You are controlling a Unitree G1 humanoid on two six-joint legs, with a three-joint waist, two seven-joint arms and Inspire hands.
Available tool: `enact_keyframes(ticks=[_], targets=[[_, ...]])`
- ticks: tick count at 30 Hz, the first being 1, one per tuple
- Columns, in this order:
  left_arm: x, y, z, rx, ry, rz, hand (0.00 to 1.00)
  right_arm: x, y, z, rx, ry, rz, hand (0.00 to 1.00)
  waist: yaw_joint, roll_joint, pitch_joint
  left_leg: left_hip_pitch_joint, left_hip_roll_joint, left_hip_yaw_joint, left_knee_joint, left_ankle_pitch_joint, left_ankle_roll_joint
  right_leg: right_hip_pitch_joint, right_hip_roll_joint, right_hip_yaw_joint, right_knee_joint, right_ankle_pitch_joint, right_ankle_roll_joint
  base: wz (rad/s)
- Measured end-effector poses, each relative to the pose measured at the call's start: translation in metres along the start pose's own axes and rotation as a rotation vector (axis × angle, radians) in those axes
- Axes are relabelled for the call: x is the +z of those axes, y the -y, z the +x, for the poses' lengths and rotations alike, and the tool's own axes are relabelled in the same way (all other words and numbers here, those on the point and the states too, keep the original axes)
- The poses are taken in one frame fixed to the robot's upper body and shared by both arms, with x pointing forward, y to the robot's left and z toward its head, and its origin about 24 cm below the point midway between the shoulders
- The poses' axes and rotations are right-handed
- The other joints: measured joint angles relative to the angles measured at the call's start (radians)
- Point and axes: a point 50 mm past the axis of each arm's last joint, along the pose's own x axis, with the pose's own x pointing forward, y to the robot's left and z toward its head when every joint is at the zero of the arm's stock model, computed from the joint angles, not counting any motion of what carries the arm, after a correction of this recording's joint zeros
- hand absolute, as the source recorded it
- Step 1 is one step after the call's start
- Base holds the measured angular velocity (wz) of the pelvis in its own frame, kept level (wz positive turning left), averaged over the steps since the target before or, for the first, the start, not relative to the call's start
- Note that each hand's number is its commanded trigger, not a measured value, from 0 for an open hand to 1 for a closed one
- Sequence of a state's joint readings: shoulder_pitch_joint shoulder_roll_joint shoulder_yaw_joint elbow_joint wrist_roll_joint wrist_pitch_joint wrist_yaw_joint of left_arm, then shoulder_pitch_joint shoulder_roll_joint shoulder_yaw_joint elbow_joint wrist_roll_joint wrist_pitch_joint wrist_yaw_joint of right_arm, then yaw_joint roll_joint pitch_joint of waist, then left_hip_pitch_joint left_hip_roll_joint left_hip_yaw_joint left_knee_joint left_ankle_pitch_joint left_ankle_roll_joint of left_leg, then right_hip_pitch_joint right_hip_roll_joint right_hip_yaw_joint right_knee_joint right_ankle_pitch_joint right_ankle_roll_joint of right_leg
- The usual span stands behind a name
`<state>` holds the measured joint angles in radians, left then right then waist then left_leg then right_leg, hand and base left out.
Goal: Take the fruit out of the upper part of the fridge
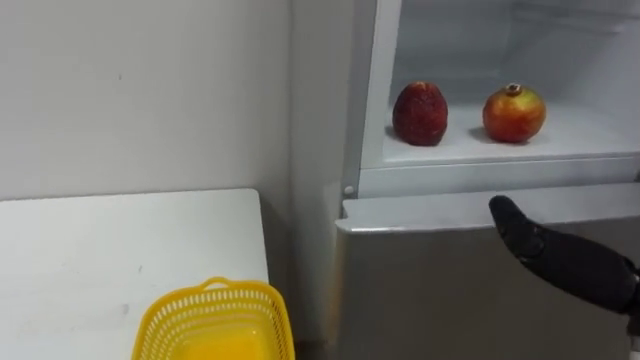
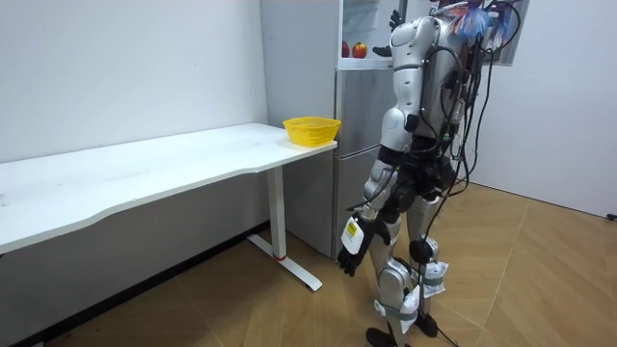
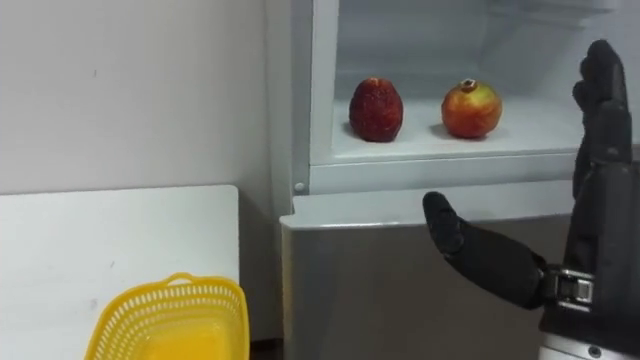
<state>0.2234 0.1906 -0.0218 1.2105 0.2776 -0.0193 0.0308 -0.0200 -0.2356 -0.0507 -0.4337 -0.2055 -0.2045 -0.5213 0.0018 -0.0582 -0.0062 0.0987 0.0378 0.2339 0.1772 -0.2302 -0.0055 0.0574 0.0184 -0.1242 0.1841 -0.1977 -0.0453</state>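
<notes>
The upper fridge compartment (image 1: 480,178) stands open. On its white shelf (image 1: 580,135) a dark red fruit (image 1: 420,113) sits to the left of a red-yellow pomegranate (image 1: 514,113). My right hand (image 3: 600,210) is raised in front of the fridge, right of and below the pomegranate and short of the shelf. It is open and holds nothing, with fingers pointing up and the thumb (image 1: 560,255) stretched left. My left hand (image 2: 352,253) hangs open and idle by my thigh. I stand upright facing the fridge.
A yellow basket (image 1: 215,292) rests on the near right corner of the white table (image 1: 100,260), just left of the fridge. The shut lower fridge door (image 1: 430,290) is below the open compartment. A white wall runs behind the table.
</notes>
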Motion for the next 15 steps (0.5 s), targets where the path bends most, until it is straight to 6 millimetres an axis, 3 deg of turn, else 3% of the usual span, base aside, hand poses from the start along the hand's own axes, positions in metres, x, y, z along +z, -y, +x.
enact_keyframes(ticks=[1,3,12,15], targets=[[0.000,0.000,0.000,-0.001,-0.004,0.000,0.00,-0.002,0.001,0.005,-0.012,0.004,-0.003,0.00,0.002,-0.002,0.0047,-0.001,0.000,-0.002,0.005,0.000,0.000,0.003,0.000,-0.003,0.000,0.000,0.000,0.10],[-0.003,0.000,0.000,-0.002,-0.018,0.000,0.00,-0.006,0.002,0.011,-0.024,0.002,-0.004,0.00,0.002,-0.002,0.0062,-0.005,0.000,-0.017,0.009,0.000,0.000,0.007,-0.006,-0.014,-0.003,0.000,-0.001,0.16],[-0.004,-0.002,0.000,0.005,-0.031,-0.020,0.00,-0.004,0.015,0.048,-0.114,0.076,-0.031,0.00,0.014,-0.006,0.0064,-0.018,-0.003,-0.049,0.018,0.001,-0.002,0.016,-0.009,-0.047,-0.015,0.001,-0.002,0.11],[-0.001,-0.004,0.000,0.009,-0.021,-0.019,0.00,-0.012,0.016,0.056,-0.127,0.066,-0.065,0.00,0.024,-0.015,0.0084,-0.016,-0.003,-0.055,0.019,0.001,-0.002,0.025,-0.010,-0.058,-0.015,0.001,-0.002,0.09]])
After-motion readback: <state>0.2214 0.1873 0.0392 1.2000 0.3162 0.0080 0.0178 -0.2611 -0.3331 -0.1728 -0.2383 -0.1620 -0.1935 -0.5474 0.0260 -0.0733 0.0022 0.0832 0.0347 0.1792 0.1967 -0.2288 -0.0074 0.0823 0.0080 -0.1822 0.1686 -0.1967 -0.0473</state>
